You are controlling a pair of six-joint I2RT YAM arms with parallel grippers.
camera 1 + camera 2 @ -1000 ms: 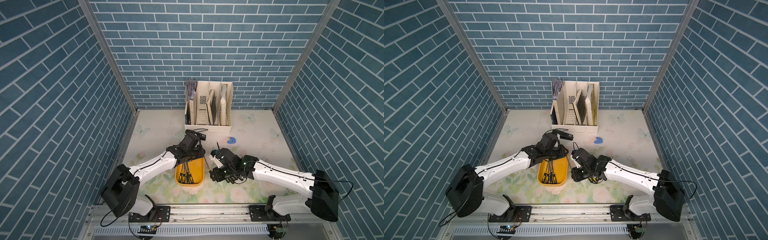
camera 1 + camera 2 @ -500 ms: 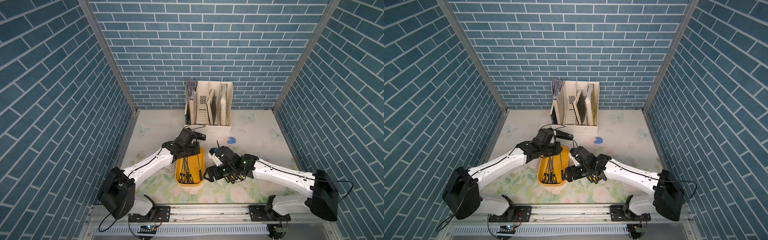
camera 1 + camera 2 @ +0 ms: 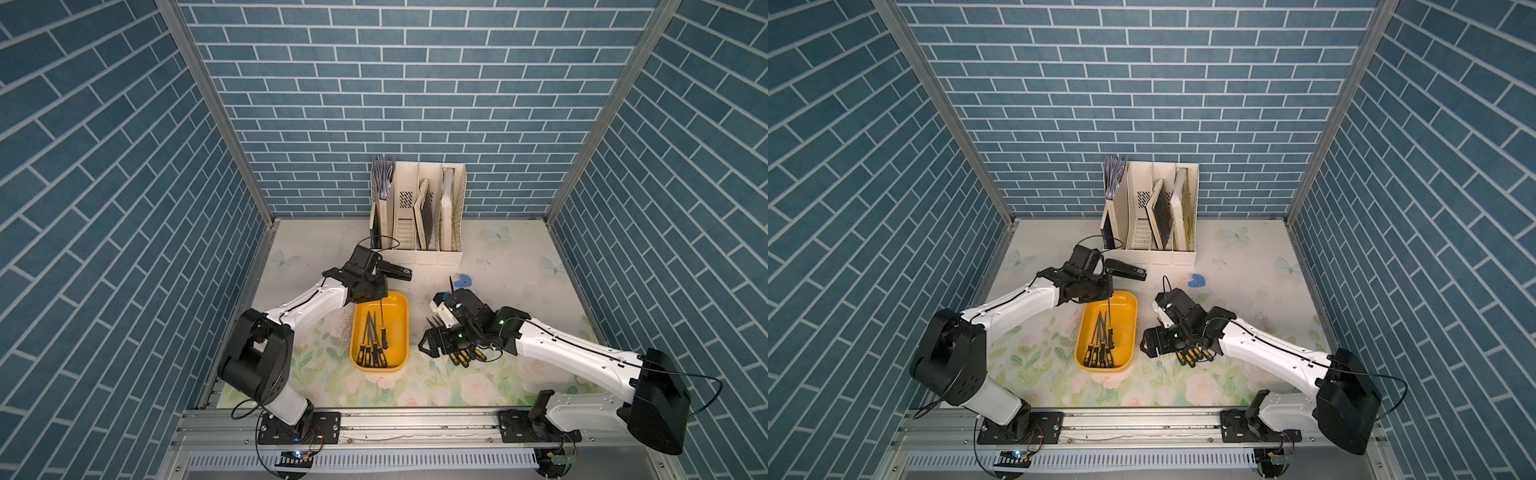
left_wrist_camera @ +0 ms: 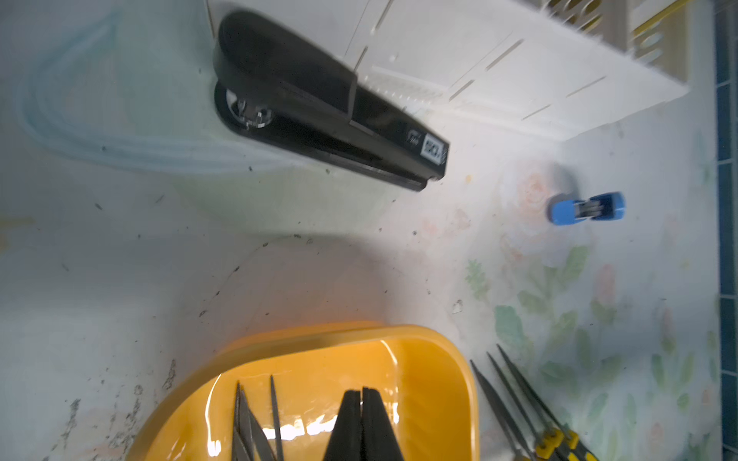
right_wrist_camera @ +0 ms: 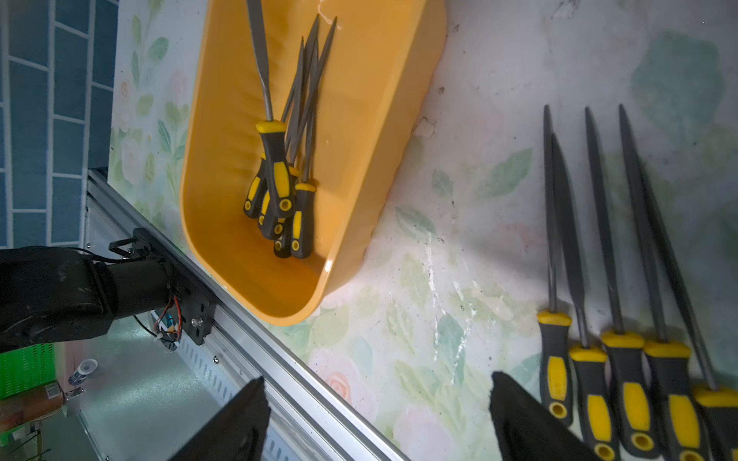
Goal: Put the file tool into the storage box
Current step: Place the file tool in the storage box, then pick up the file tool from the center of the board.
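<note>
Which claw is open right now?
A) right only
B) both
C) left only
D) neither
A: the right claw stands wide apart beside the loose files, while the left claw is pinched shut over the storage box.

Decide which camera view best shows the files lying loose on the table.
The right wrist view: the loose files lie side by side, blades and handles plain. In both top views the right gripper hides all but their tips and handle ends. The left wrist view catches only some blades and handle tops at its edge.
</note>
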